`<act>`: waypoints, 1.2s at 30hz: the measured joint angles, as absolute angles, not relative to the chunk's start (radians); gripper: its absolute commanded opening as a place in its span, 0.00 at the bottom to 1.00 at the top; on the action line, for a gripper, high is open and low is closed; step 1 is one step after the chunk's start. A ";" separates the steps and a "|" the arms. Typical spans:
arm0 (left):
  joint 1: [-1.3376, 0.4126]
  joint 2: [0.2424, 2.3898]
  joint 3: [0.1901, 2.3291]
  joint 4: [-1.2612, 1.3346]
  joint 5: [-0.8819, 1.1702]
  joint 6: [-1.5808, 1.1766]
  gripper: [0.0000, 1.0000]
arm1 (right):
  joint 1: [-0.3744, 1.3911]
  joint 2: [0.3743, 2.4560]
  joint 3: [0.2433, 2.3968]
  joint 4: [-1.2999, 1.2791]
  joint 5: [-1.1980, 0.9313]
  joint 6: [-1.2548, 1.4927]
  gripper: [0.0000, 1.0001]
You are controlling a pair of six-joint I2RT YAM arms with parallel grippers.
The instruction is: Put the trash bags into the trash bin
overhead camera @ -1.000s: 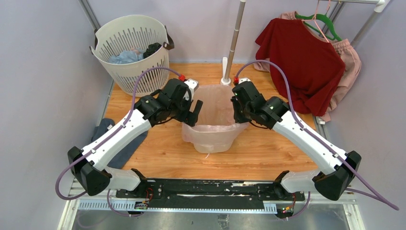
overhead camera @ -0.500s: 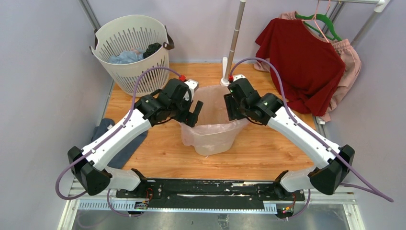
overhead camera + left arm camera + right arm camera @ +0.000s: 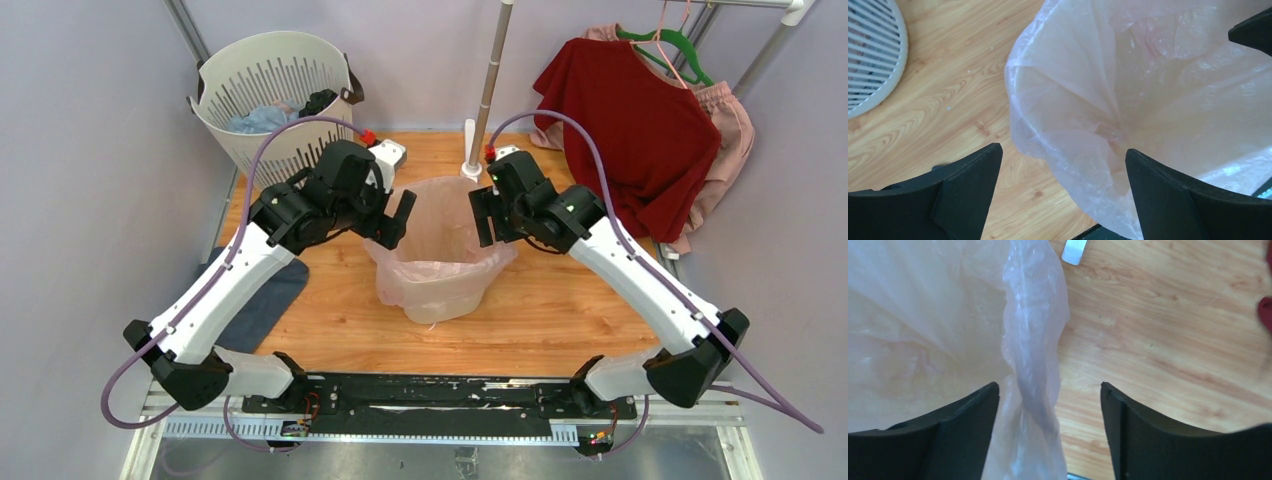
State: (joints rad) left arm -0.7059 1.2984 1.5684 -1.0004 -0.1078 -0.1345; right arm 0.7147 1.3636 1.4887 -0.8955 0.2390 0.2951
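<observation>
Trash bag is on the trash bin: pale pink film lines the inside, folds over the rim and hangs down the outer walls. We see the bin's lower part bare below the film.

Left gripper sits at the bin's left rim, fingers wide apart. In its wrist view the bag's rim passes between them and nothing is pinched.

Right gripper sits at the bin's right rim, fingers apart too. A twisted strip of the bag hangs in the gap, close to the inner finger. We can't tell if it touches, but it is not clamped.

Slotted white basket is behind and left of the bin, with clothes in it. Red shirt hangs behind and right of the bin. White pole stands just behind the bin. Blue-grey cloth lies left of the bin, at the edge of the wooden table.
</observation>
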 measured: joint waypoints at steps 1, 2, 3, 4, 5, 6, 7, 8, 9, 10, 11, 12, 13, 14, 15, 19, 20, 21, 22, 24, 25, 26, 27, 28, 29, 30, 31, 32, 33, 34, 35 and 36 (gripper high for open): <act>-0.706 1.301 1.576 -1.001 -0.096 -0.129 1.00 | 0.715 1.350 1.489 -0.904 0.229 0.305 0.82; -0.704 1.304 1.578 -1.001 -0.081 -0.121 1.00 | 0.715 1.331 1.489 -0.914 0.219 0.316 0.82; -0.704 1.306 1.578 -1.002 -0.080 -0.118 1.00 | 0.715 1.320 1.489 -0.921 0.215 0.327 0.82; -0.704 1.311 1.578 -1.007 -0.075 -0.112 1.00 | 0.715 1.302 1.492 -0.936 0.207 0.341 0.82; -0.702 1.317 1.578 -1.011 -0.073 -0.108 1.00 | 0.715 1.288 1.497 -0.952 0.202 0.355 0.82; -0.701 1.320 1.578 -1.014 -0.072 -0.106 1.00 | 0.715 1.275 1.502 -0.965 0.198 0.369 0.82; -0.699 1.323 1.578 -1.017 -0.071 -0.104 1.00 | 0.715 1.262 1.508 -0.978 0.190 0.379 0.82; -0.696 1.324 1.578 -1.021 -0.071 -0.103 1.00 | 0.715 1.248 1.515 -0.992 0.183 0.389 0.80; -0.694 1.324 1.576 -1.023 -0.071 -0.103 1.00 | 0.715 1.233 1.517 -1.001 0.179 0.396 0.79; -0.693 1.324 1.576 -1.027 -0.071 -0.103 1.00 | 0.715 1.217 1.517 -1.009 0.170 0.400 0.78; -0.690 1.321 1.576 -1.028 -0.070 -0.104 1.00 | 0.716 1.196 1.517 -1.019 0.155 0.401 0.78; -0.689 1.317 1.575 -1.028 -0.070 -0.104 1.00 | 0.716 1.180 1.517 -1.022 0.146 0.401 0.78; -0.689 1.313 1.572 -1.028 -0.070 -0.104 1.00 | 0.718 1.164 1.515 -1.023 0.134 0.401 0.78; -0.688 1.305 1.571 -1.030 -0.071 -0.104 1.00 | 0.719 1.145 1.515 -1.029 0.123 0.401 0.78; -0.688 1.296 1.570 -1.031 -0.074 -0.104 1.00 | 0.720 1.128 1.515 -1.037 0.114 0.402 0.79; -0.673 1.279 1.600 -1.046 -0.083 -0.100 1.00 | 0.731 1.097 1.515 -1.074 0.113 0.425 0.82; -0.664 1.291 1.631 -1.049 -0.083 -0.095 1.00 | 0.733 1.098 1.515 -1.082 0.122 0.438 0.82; -0.656 1.309 1.665 -1.048 -0.082 -0.088 1.00 | 0.735 1.102 1.515 -1.088 0.132 0.456 0.82; -0.649 1.330 1.702 -1.050 -0.078 -0.080 1.00 | 0.735 1.106 1.515 -1.094 0.139 0.471 0.83; -0.636 1.390 1.792 -1.048 -0.065 -0.056 1.00 | 0.736 1.126 1.516 -1.110 0.155 0.517 0.83; -0.633 1.417 1.821 -1.045 -0.059 -0.043 1.00 | 0.738 1.136 1.518 -1.121 0.162 0.538 0.84; -0.628 1.443 1.852 -1.049 -0.053 -0.028 1.00 | 0.739 1.153 1.526 -1.139 0.171 0.568 0.84; -0.624 1.481 1.886 -1.048 -0.040 -0.004 1.00 | 0.742 1.177 1.542 -1.166 0.186 0.611 0.85; -0.621 1.509 1.903 -1.047 -0.026 0.016 1.00 | 0.744 1.190 1.554 -1.182 0.194 0.638 0.86; -0.618 1.531 1.914 -1.049 -0.015 0.033 1.00 | 0.748 1.211 1.577 -1.211 0.207 0.674 0.87; -0.616 1.554 1.923 -1.050 -0.003 0.049 1.00 | 0.751 1.226 1.598 -1.232 0.212 0.701 0.87; -0.612 1.579 1.933 -1.052 0.006 0.066 1.00 | 0.755 1.243 1.625 -1.252 0.214 0.734 0.87; -0.609 1.600 1.938 -1.051 0.014 0.080 1.00 | 0.764 1.254 1.649 -1.266 0.219 0.772 0.87; -0.603 1.624 1.945 -1.052 0.023 0.097 1.00 | 0.778 1.261 1.669 -1.279 0.229 0.810 0.87; -0.598 1.639 1.948 -1.053 0.031 0.106 1.00 | 0.789 1.262 1.678 -1.286 0.234 0.839 0.88; -0.589 1.655 1.953 -1.053 0.046 0.118 1.00 | 0.807 1.262 1.689 -1.297 0.239 0.879 0.88; -0.580 1.664 1.956 -1.053 0.057 0.124 1.00 | 0.816 1.264 1.695 -1.306 0.240 0.901 0.88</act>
State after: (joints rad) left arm -0.5804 1.6642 1.9556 -1.0534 0.0574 0.1242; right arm 0.8162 1.2644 1.6955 -1.3064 0.2398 0.9009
